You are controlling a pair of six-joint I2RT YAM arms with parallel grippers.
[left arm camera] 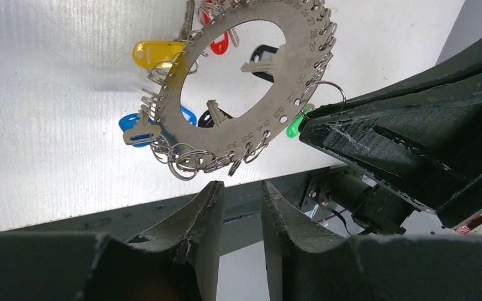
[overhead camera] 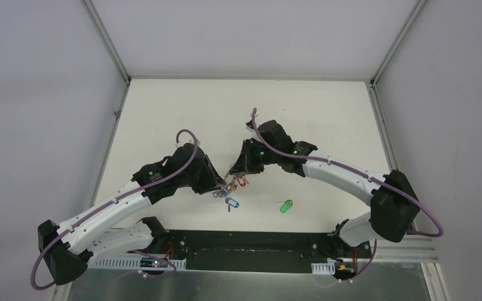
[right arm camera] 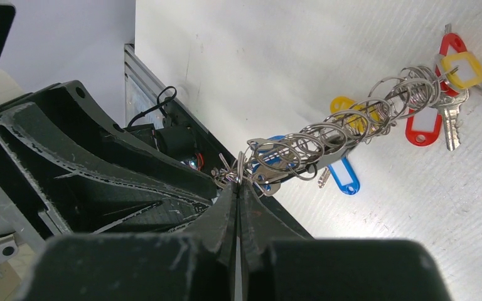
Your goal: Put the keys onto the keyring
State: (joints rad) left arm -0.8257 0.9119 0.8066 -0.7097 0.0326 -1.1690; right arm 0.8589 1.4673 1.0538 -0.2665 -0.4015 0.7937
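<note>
Right hand is clamping the flat silvery metal keyring by a small split ring threaded through it, probably steadying it for the left hand, which is hovering barely open and empty.

Left wrist: keyring upper arc cut off by the top edge. Green tag mostly behind the right gripper body; its key unseen. Black tag half covered by the ring plate.

Right wrist: ring edge-on, face and numbers hidden. Grip spot at the jaws buried in split rings.

Top view: ring a small tangle, shape unreadable. Key blades too small to make out.
</note>
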